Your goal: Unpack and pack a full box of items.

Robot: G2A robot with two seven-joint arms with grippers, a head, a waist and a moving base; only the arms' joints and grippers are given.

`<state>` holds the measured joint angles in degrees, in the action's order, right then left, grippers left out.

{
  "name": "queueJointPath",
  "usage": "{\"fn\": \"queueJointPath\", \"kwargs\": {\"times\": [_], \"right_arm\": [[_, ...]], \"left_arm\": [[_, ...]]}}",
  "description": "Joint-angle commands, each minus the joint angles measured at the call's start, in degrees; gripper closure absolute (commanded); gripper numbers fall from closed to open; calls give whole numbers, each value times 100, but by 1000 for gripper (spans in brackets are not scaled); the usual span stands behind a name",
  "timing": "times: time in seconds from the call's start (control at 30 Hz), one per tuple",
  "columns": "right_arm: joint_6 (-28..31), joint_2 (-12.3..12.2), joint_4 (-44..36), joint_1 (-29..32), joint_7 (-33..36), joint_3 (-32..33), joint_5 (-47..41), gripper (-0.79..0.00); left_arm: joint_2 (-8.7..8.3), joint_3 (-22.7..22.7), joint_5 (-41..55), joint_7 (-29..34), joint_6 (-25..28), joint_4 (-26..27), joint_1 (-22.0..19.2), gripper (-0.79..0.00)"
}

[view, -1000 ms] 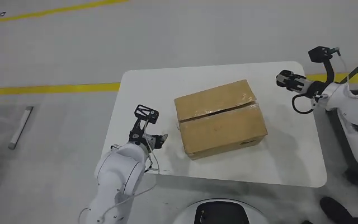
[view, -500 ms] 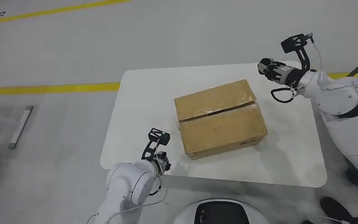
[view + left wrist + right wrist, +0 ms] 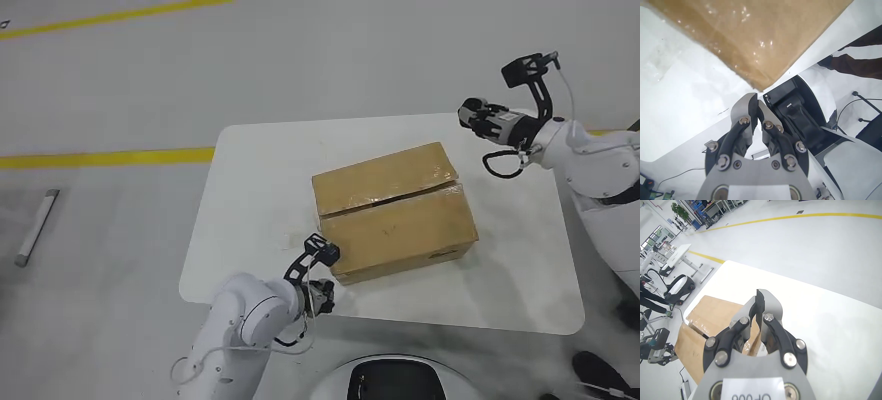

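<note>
The left claw [image 3: 326, 288] has swung in from the near-left edge of the table [image 3: 250, 200] to the near-left corner of the box [image 3: 395, 210]. Its fingers are pressed together on nothing, and whether it touches the box is unclear. The right claw [image 3: 470, 110], also closed and empty, hangs over the table's far right corner. The box sits mid-table, flaps down but not sealed, its contents hidden.

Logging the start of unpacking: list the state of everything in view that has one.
Box: closed, top seam not sealed, flat on the table.
Left end effector: shut, empty, at the box's near corner.
Right end effector: shut, empty, above the table's far edge.
</note>
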<state>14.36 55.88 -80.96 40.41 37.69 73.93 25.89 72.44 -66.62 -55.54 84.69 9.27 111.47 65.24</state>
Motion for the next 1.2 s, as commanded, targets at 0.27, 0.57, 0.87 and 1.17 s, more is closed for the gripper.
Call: {"fn": "queueJointPath", "kwargs": {"times": [0.27,0.57,0.87,1.17], "right_arm": [[57,46,-30,-69,3,-186,-50,0],[60,78,-233,-35,154,-364,-77,0],[-28,204,-293,-11,-24,-989,317,0],[-88,308,-80,-165,-96,-1369,799,0]], "left_arm": [[-7,192,-160,-477,-47,-209,-295,-25],[0,262,-389,-1162,-202,-405,-487,-34],[-122,-68,-935,-811,123,234,-435,-785],[-163,-203,-1151,-729,244,457,-370,-785]]}}
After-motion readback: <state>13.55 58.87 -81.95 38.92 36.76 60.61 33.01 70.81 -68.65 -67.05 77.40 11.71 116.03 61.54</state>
